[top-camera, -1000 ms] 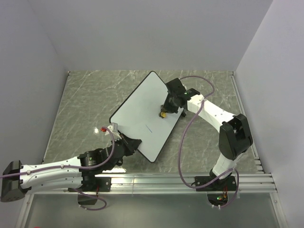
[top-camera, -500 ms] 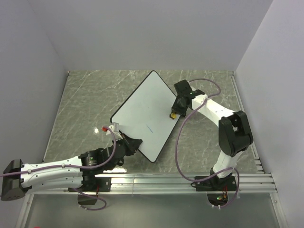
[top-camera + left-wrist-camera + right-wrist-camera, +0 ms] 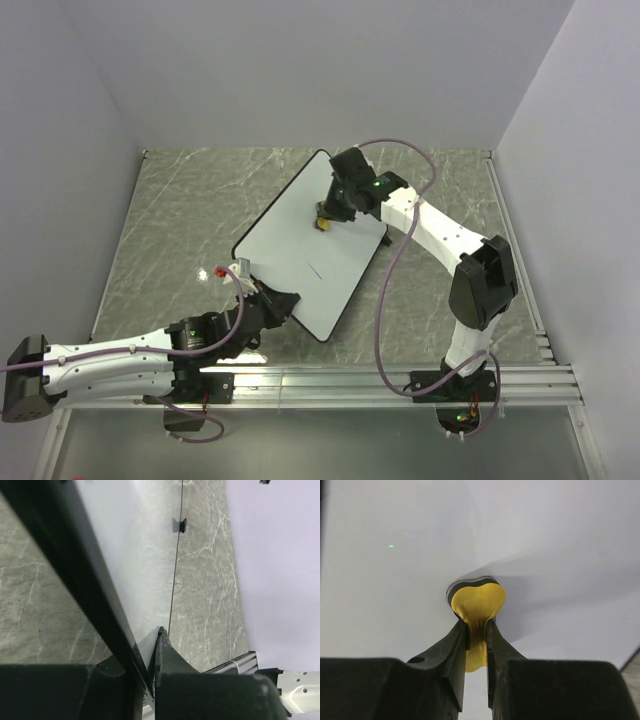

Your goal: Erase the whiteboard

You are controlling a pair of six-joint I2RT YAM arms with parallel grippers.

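Observation:
The whiteboard [image 3: 300,250] is held tilted above the marble table, with one short blue mark [image 3: 314,269] near its middle. My right gripper [image 3: 326,216] is shut on the yellow bone-shaped eraser [image 3: 324,222] and presses its dark felt end on the board's far part; in the right wrist view the eraser [image 3: 476,605] sits pinched between the fingers against the white face [image 3: 545,540]. My left gripper [image 3: 283,302] is shut on the board's near edge; in the left wrist view the black rim [image 3: 80,575] runs between the fingers [image 3: 165,655].
The grey marble table [image 3: 170,230] is walled by white panels on the left, back and right. A metal rail [image 3: 400,378] runs along the near edge by the arm bases. A purple cable [image 3: 395,270] loops from the right arm over the table's right side.
My right gripper swept the eraser from the board's middle to its right edge, then back up and left to the far part. The left gripper and the board stayed put.

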